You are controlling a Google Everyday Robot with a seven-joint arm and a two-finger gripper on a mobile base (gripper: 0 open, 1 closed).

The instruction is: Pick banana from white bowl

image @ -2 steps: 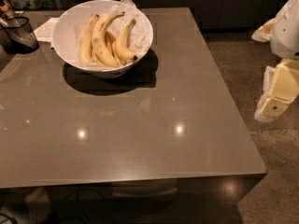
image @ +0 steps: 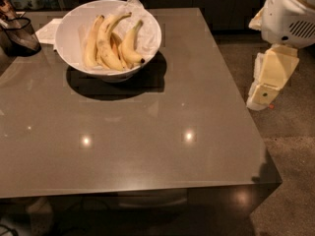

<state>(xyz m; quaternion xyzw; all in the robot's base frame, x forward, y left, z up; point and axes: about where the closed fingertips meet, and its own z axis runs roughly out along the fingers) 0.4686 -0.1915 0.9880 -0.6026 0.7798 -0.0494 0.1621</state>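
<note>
The white bowl (image: 66, 21), lined with crumpled white paper, stands at the far left of the grey table (image: 162, 132). Inside it, the short, plump, curved banana (image: 129, 45) with a blackened tip lies on the right side. Two longer speckled bananas (image: 105, 41) lie to its left. My gripper (image: 261, 98) hangs with a cream-coloured finger in view, off the table's right edge. It is well to the right of the bowl, over the floor, and holds nothing that I can see.
A dark see-through container (image: 19, 36) stands at the table's far left edge, with a white napkin (image: 49, 32) between it and the bowl. My white arm housing (image: 290, 14) fills the top right corner. Speckled floor (image: 290, 146) lies right of the table.
My arm has shifted left, closer to the table's right edge, and shows larger in view. The bowl and bananas have not moved.
</note>
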